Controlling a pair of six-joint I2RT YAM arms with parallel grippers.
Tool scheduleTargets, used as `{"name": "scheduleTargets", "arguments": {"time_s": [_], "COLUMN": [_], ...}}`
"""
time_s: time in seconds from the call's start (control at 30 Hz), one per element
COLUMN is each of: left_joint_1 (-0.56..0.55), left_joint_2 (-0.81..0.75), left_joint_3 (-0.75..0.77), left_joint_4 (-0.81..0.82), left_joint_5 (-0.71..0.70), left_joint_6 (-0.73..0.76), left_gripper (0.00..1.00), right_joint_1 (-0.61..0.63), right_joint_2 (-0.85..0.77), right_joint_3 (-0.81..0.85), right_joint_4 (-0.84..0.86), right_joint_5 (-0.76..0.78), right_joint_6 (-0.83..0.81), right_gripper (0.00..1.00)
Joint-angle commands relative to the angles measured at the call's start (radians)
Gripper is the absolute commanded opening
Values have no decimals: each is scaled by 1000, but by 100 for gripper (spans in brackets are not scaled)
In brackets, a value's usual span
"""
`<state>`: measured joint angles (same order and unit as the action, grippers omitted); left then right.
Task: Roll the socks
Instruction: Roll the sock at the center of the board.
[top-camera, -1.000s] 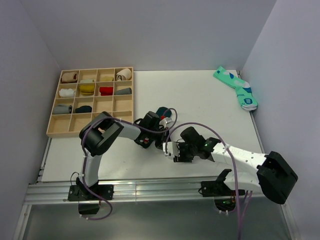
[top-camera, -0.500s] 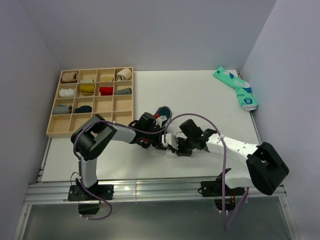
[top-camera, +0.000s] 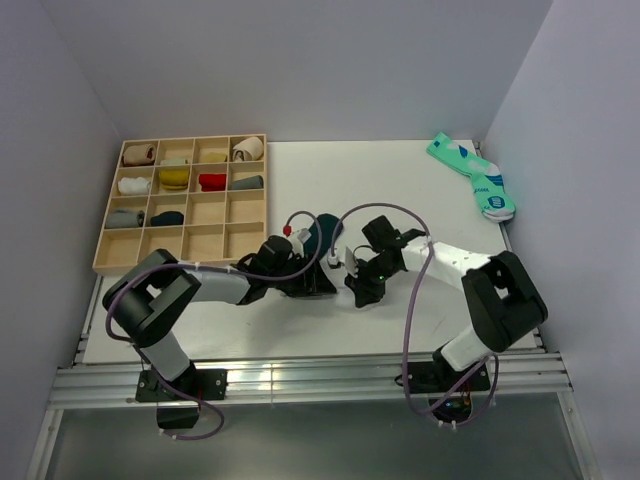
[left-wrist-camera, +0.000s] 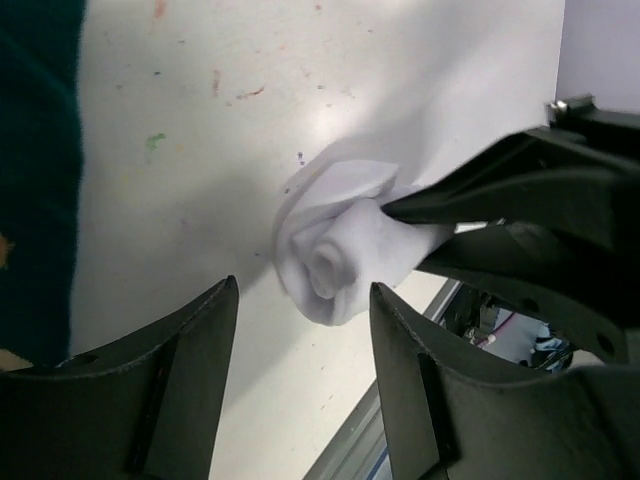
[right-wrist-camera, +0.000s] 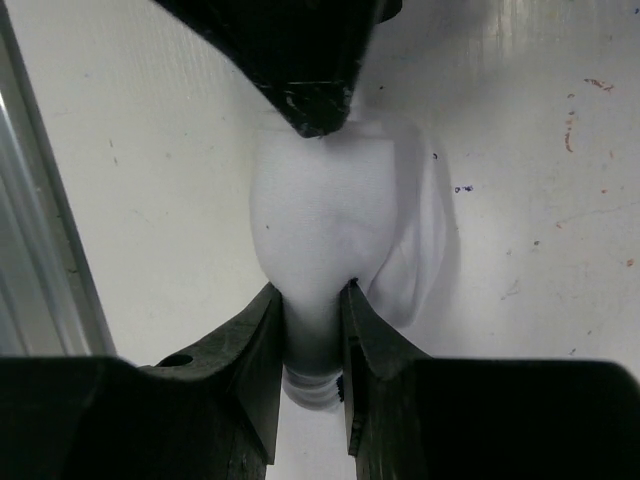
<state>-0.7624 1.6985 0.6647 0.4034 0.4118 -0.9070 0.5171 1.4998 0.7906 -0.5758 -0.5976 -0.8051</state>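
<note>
The white sock (left-wrist-camera: 340, 250) lies on the table wound into a tight roll, its spiral end facing my left wrist camera. My right gripper (right-wrist-camera: 310, 290) is shut on this roll (right-wrist-camera: 322, 220), pinching its near end. My left gripper (left-wrist-camera: 303, 288) is open, its fingers (left-wrist-camera: 190, 370) standing to either side just short of the roll and not touching it. The dark green sock (top-camera: 318, 232) lies flat just beyond both grippers, and also shows at the left edge of the left wrist view (left-wrist-camera: 35, 150). From above, the left gripper (top-camera: 322, 275) and right gripper (top-camera: 354, 272) meet at mid-table.
A wooden compartment tray (top-camera: 205, 240) with several rolled socks stands at the back left. A mint-green pair (top-camera: 475, 178) lies at the back right corner. The table's near edge and metal rail (top-camera: 300, 375) run in front of the grippers.
My left gripper has opened and let go of the white roll. My right gripper has closed on the roll. My right arm has swung farther from the near edge.
</note>
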Motion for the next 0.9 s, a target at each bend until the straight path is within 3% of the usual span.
{"name": "scheduleTargets", "arguments": {"time_s": [0.0, 0.13, 0.3, 0.47, 0.87], "left_joint_1": [-37, -67, -74, -77, -94], "left_joint_2": [-65, -77, -80, -28, 79], "left_joint_3": [-8, 32, 26, 29, 56], "left_joint_4": [63, 38, 159, 276, 328], "left_joint_5": [-90, -137, -114, -67, 37], "left_joint_6": [68, 198, 287, 306, 344], "left_gripper": [60, 60, 60, 60, 60], "right_joint_1": [-35, -72, -126, -140, -147], "right_joint_2": [103, 221, 359, 415, 442], "right_joint_3": [45, 143, 278, 321, 326], "right_joint_4": [-110, -252, -377, -384, -372], "right_joint_5": [6, -66, -142, -143, -126], "right_joint_6": [-31, -80, -120, -111, -89], "right_gripper": [18, 18, 18, 19, 19]}}
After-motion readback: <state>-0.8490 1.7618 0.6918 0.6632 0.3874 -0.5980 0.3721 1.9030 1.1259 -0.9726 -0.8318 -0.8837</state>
